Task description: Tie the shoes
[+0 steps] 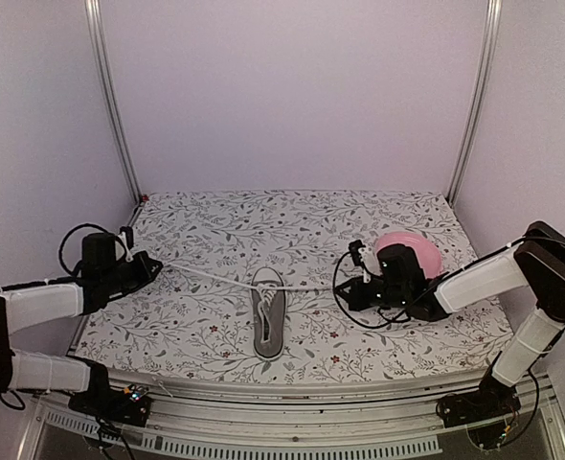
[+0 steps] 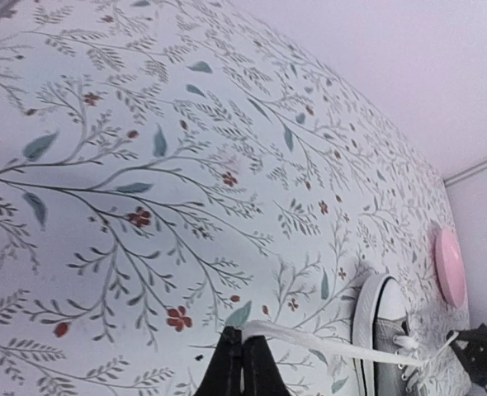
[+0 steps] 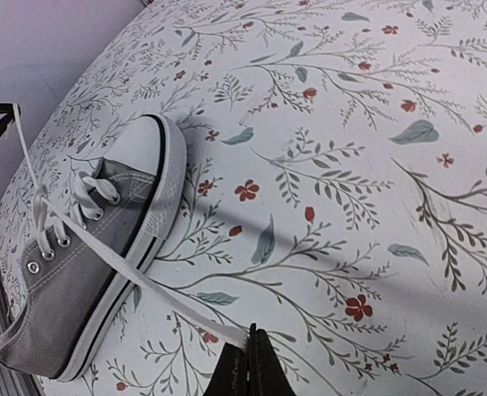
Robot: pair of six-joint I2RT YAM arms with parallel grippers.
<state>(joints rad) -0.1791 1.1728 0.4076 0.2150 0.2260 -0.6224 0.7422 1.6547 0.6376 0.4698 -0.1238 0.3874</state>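
Left pincer (image 2: 243, 346), right pincer (image 3: 248, 351) nipping flat laces (image 3: 144, 280), grey canvas sneaker (image 3: 66, 309)

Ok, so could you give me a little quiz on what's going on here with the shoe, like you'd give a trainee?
1. What do the left gripper and the right gripper each grip?
2. True or false: the grey sneaker sits on the pink plate.
3. The white laces are: A) tied in a bow, B) stretched out to both sides, C) tucked inside the shoe.
Key: 1. One lace end each. 2. False: it lies on the flowered table, apart from the plate. 3. B.
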